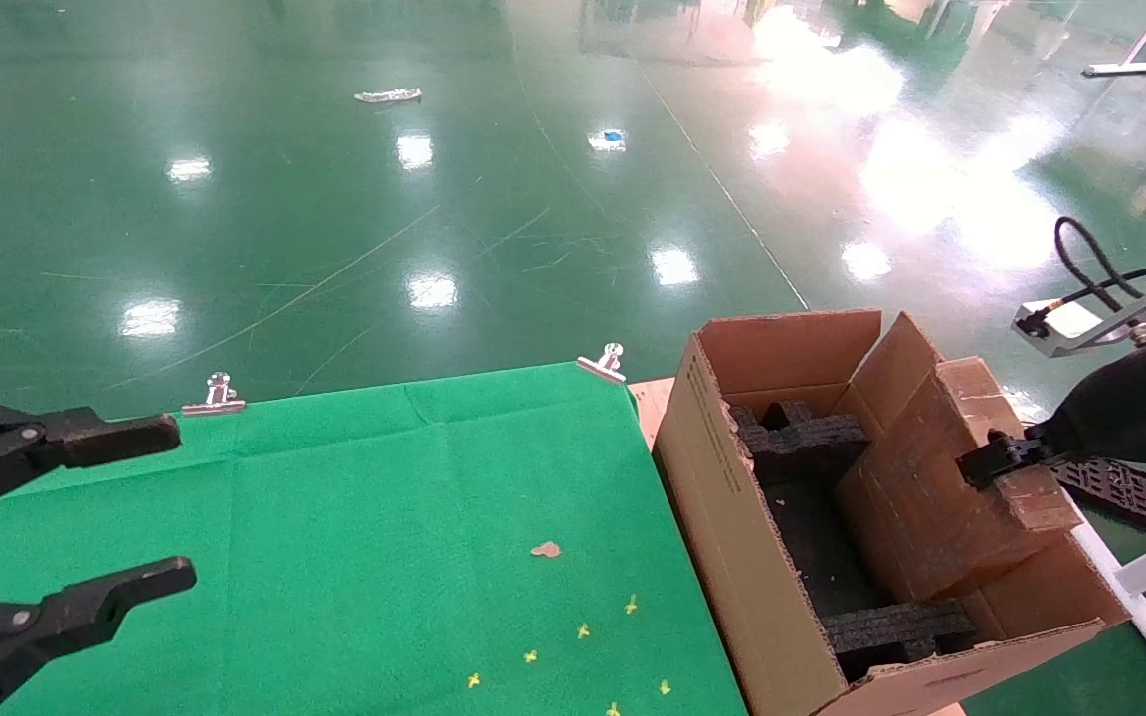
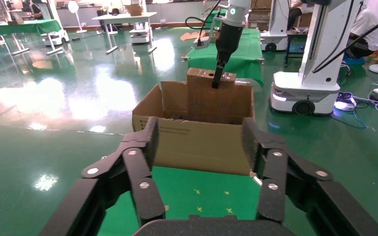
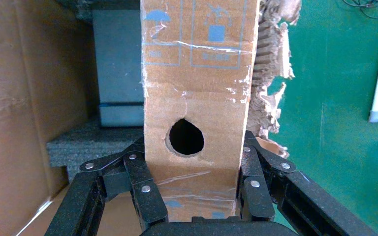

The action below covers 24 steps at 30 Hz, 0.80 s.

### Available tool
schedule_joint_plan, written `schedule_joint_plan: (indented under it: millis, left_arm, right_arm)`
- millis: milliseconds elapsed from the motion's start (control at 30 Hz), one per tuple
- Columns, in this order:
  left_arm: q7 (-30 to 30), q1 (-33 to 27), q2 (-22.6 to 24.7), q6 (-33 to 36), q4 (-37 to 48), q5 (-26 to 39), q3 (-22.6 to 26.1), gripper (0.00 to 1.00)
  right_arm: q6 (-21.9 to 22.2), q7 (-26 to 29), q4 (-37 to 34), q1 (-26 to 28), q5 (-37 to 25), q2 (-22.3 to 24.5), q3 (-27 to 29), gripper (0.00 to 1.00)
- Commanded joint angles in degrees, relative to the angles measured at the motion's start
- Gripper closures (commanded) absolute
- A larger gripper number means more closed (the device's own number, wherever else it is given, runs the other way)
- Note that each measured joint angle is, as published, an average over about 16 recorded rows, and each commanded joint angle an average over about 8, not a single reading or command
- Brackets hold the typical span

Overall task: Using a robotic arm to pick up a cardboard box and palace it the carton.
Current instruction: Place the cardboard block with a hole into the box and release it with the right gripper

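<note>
The right gripper (image 3: 194,196) of the robotic arm (image 1: 1130,403) has its jaws clamped on the two broad faces of the cardboard box (image 1: 941,497). The head view shows that box leaning inside the carton (image 1: 732,537), its lower end down among the black foam inserts (image 1: 802,438) and its upper end, where the gripper grips it, rising above the carton's right wall. In the right wrist view the box's narrow side shows a round hole (image 3: 186,137) just above the jaws, strips of clear tape and faint blue printed symbols. Beside it hangs the carton's torn, ragged flap (image 3: 270,98).

The carton stands open just off the right edge of the worktop (image 1: 384,517), which is covered by a green cloth held at the far edge by two metal clips (image 1: 218,395). Its flaps stand up, and another foam insert (image 1: 896,631) lies along its near inner wall. A flat black foam piece (image 1: 1120,492) lies outside the carton on its right, beyond the gripper.

The left gripper (image 1: 170,502) hovers over the left edge of the worktop, well apart from the carton, jaws spread wide and holding nothing. From the left wrist view it faces the carton (image 2: 197,142) across the cloth, with the box (image 2: 209,96) standing up out of it under the right arm (image 2: 229,34). Small yellow marks (image 1: 583,630) and a scrap of brown cardboard (image 1: 545,549) lie on the cloth near the worktop's right edge.
</note>
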Motion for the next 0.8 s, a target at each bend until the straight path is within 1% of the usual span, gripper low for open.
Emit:
schedule_joint_plan:
  millis: [33,233,600,800]
  left_arm:
    - [0.0,0.0,0.0,0.0,0.0,0.0,0.0,0.0]
    - [0.0,0.0,0.0,0.0,0.0,0.0,0.0,0.0]
    - [0.0,0.0,0.0,0.0,0.0,0.0,0.1,0.0]
    - [0.0,0.0,0.0,0.0,0.0,-0.1,0.1,0.0]
  right_arm:
    - [0.6,-0.5,-1.3,-1.0,-0.2,-0.6,-0.4,1.0]
    - [3.9,-1.6,-4.6,-5.8,1.6,-1.9,-0.6,1.0]
    - [12.9,-3.8,-10.7,-16.3,5.0,-5.6,-0.5,1.0]
    - [16.1,-6.6,-13.9,-20.4,7.5,-7.6,0.4,1.0]
